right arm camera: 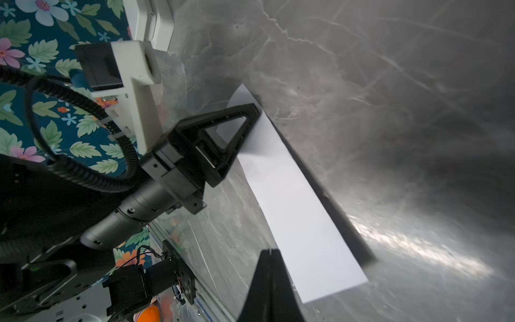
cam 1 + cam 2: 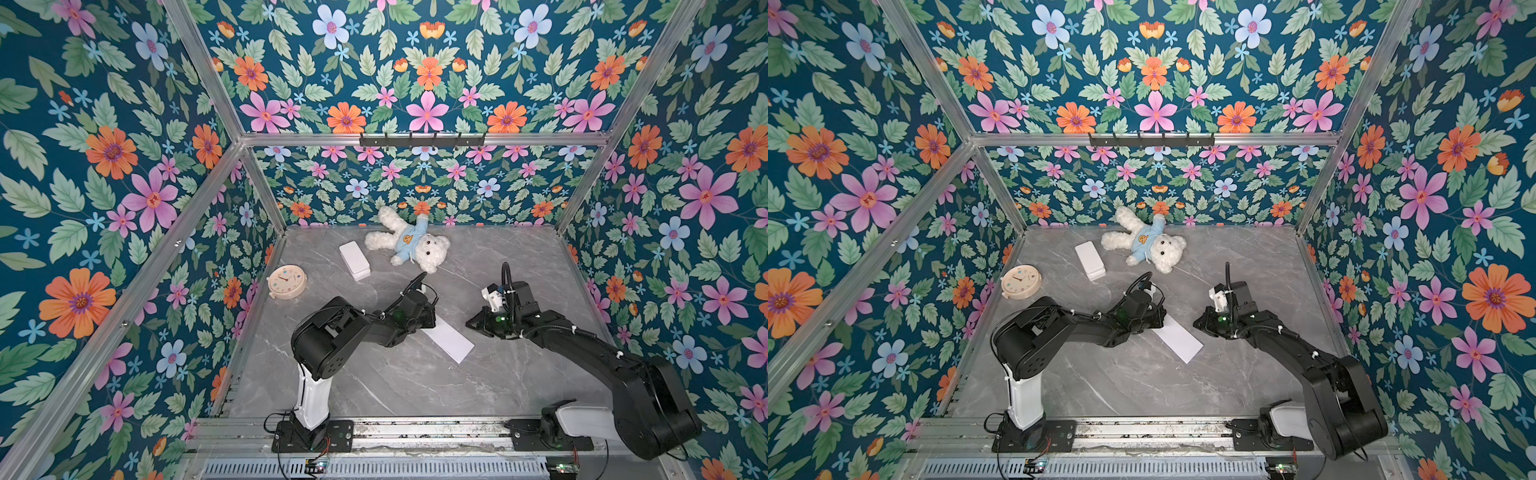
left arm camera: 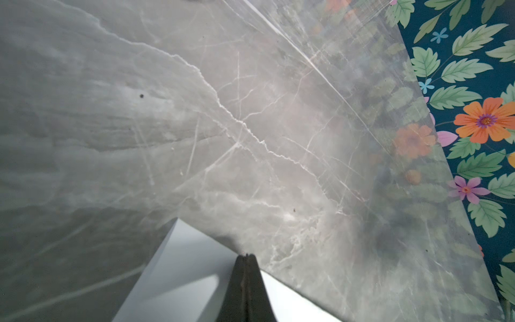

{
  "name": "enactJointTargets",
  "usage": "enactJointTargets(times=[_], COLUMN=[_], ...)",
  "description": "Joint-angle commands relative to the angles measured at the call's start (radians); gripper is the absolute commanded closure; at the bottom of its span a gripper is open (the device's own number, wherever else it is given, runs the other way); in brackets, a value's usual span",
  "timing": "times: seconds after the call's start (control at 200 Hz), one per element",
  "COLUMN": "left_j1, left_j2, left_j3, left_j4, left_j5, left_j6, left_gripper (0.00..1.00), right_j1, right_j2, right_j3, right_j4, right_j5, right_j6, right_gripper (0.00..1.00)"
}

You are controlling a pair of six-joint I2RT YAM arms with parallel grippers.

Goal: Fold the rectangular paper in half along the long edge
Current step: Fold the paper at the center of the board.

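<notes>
Slick grey marble table (image 2: pixel 415 386): paper (image 2: pixel 451 341) lies mid-table as a narrow strip, left claw (image 3: pixel 245 258) shut, tip on its far end, right claw (image 1: pixel 269 252) shut beside it, so the unpinned near end may skid or reopen.

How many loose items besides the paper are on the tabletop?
3: round clock far left, teddy bear at the back, white box between them; more may be hidden.
</notes>
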State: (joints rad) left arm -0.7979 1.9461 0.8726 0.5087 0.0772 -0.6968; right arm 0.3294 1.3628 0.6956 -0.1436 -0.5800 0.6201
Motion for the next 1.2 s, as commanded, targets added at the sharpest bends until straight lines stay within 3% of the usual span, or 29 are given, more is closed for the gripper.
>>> enactJointTargets(times=[0.0,0.115,0.235,0.485,0.78,1.195], left_j1=[0.004,0.004,0.005,0.005,0.005,0.012], left_j2=[0.013,0.003,-0.005,0.004,-0.005,-0.007], left_j3=[-0.006,-0.010,-0.014,-0.006,-0.016,-0.020], left_j4=[-0.109,-0.109,-0.111,-0.102,-0.096,-0.095], left_j5=[-0.020,-0.024,-0.031,-0.027,-0.037,-0.044], left_j6=[0.021,0.028,0.037,0.034,0.035,0.036], left_gripper=[1.00,1.00,1.00,1.00,1.00,1.00], right_j1=[0.024,0.026,0.024,0.023,-0.013,-0.095], right_j2=[0.111,0.264,0.399,0.489,0.460,0.210], right_j3=[0.080,0.141,0.218,0.227,0.100,-0.132], right_j4=[0.070,0.196,0.167,0.128,0.136,0.030], right_j5=[-0.057,-0.139,-0.158,-0.201,-0.190,-0.082], right_j6=[-0.002,0.044,0.029,-0.004,0.007,0.020], right_gripper=[0.97,0.97,0.97,0.96,0.97,1.00])
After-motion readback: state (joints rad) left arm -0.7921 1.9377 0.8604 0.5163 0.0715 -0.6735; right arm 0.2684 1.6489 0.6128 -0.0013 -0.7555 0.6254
